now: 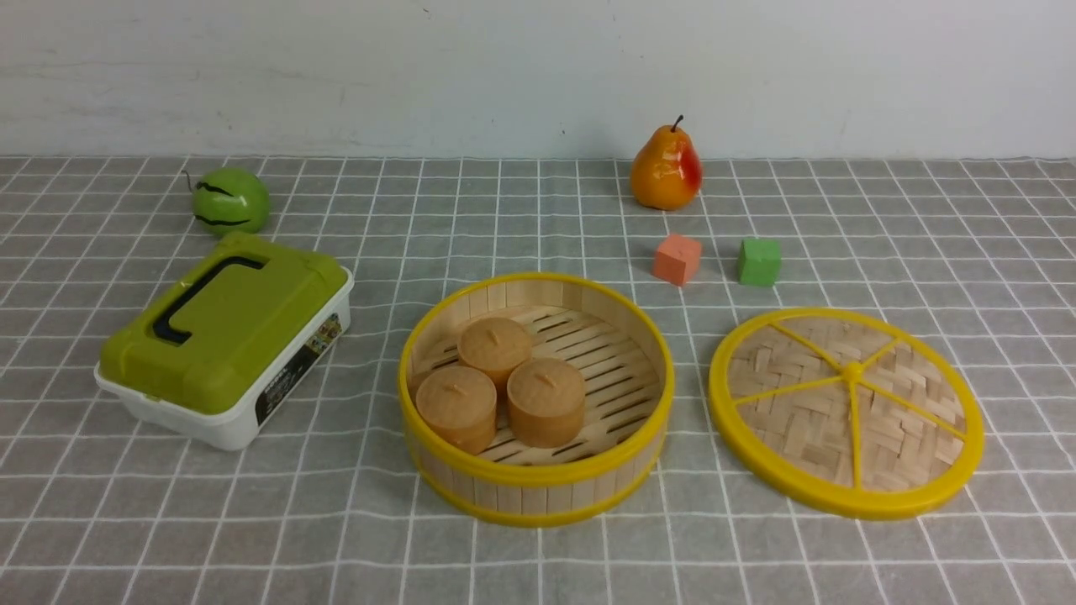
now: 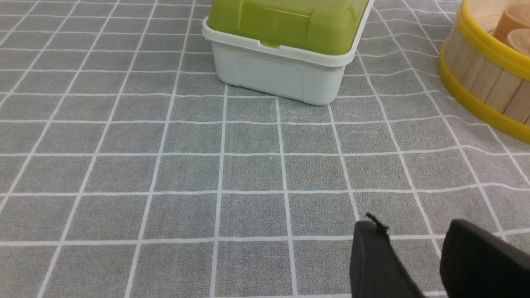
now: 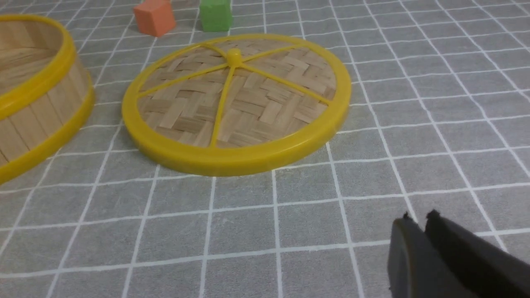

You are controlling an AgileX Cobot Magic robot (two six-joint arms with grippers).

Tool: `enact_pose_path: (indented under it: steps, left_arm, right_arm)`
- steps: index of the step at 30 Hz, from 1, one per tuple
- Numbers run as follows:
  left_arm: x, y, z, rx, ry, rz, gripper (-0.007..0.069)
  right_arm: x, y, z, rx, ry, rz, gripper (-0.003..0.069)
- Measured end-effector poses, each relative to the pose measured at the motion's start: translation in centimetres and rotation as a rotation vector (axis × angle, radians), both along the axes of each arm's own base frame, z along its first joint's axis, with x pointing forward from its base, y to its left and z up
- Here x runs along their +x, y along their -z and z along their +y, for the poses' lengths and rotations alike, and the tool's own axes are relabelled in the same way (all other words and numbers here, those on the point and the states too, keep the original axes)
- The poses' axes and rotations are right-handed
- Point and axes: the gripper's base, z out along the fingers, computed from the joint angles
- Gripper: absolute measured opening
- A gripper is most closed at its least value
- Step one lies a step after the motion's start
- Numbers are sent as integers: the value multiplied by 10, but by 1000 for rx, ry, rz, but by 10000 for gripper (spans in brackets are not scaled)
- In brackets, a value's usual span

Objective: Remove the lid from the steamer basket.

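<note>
The steamer basket (image 1: 535,483) stands uncovered at the middle of the table, with three tan round buns (image 1: 496,344) inside. It also shows in the left wrist view (image 2: 480,78) and the right wrist view (image 3: 37,111). The lid (image 1: 845,410), woven bamboo with a yellow rim and spokes, lies flat on the cloth to the basket's right, apart from it; it also shows in the right wrist view (image 3: 236,103). Neither arm shows in the front view. My left gripper (image 2: 414,227) is open and empty above bare cloth. My right gripper (image 3: 418,217) is shut and empty, short of the lid.
A white box with a green lid (image 1: 223,336) sits left of the basket, also in the left wrist view (image 2: 285,45). A small green watermelon (image 1: 229,200) is behind it. A pear (image 1: 666,168), an orange cube (image 1: 677,259) and a green cube (image 1: 759,261) stand at the back right.
</note>
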Motion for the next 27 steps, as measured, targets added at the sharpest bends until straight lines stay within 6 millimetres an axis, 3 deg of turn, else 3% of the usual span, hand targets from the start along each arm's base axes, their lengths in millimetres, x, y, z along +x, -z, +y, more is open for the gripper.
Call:
enact_pose_path:
  steps: [27]
  left_arm:
    - [0,0,0,0,0,0,239]
  right_arm:
    - [0,0,1,-38,-11,2,63]
